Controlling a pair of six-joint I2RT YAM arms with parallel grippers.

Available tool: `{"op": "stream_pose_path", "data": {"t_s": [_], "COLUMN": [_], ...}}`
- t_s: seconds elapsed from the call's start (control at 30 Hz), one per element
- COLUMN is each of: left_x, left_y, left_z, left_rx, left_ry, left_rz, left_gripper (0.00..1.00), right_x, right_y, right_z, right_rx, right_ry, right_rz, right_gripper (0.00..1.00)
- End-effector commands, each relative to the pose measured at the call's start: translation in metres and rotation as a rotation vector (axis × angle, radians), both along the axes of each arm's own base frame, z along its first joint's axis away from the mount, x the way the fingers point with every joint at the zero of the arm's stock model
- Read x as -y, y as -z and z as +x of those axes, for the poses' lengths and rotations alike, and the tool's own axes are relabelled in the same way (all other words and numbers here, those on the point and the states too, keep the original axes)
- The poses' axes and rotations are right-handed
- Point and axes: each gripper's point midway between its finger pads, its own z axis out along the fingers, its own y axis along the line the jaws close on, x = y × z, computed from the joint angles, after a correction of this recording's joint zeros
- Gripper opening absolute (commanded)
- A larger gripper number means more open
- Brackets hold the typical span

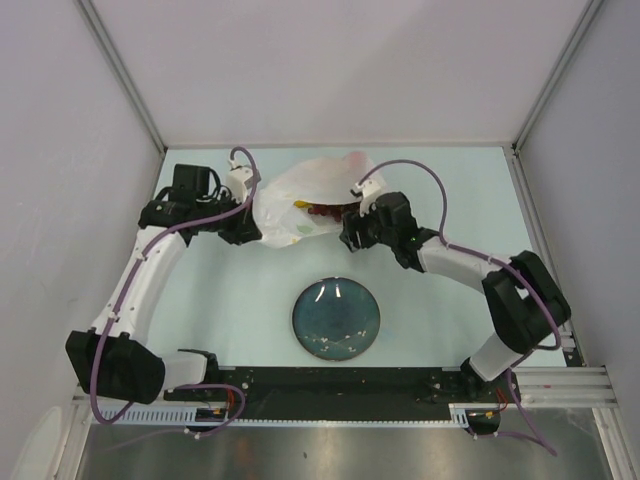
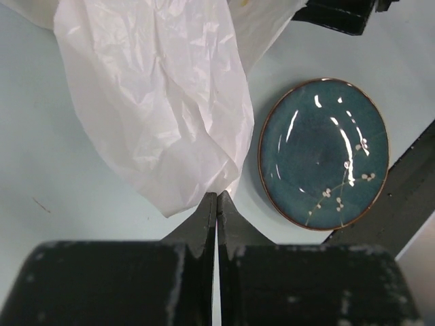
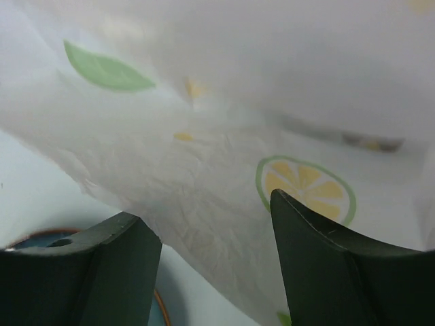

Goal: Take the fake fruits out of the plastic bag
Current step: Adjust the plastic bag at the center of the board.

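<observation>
Up at the top centre of the overhead view lies the plastic bag (image 1: 300, 190), crumpled on the table (image 1: 200, 290), with red and yellow of the fake fruits (image 1: 322, 210) showing through its mouth. On the bag's left side, the left gripper (image 2: 216, 198) has its fingers pressed together on the lower edge of the film (just a thin pinch, right at the tips). On the right, the right gripper (image 3: 204, 210) is spread wide, close to the lemon-printed plastic. The blue plate (image 1: 337, 319) sits lower centre, apart from the bag.
</observation>
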Motion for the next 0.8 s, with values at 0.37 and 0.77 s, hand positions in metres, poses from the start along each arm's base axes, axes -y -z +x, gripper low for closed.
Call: {"op": "stream_pose_path", "data": {"t_s": [0.37, 0.77], "left_x": [0.007, 0.015], "left_y": [0.003, -0.031], "left_z": [-0.007, -0.002], "left_rx": [-0.047, -0.016], "left_ry": [0.027, 0.025], "left_rz": [-0.042, -0.102], "left_gripper": [0.0, 0.0], "right_x": [-0.009, -0.04], "right_y": [-0.088, -0.084], "right_z": [0.007, 0.016], "right_rx": [0.065, 0.072], "right_ry": [-0.074, -0.127], "right_rz": [0.222, 0.174], "right_gripper": [0.67, 0.41]}}
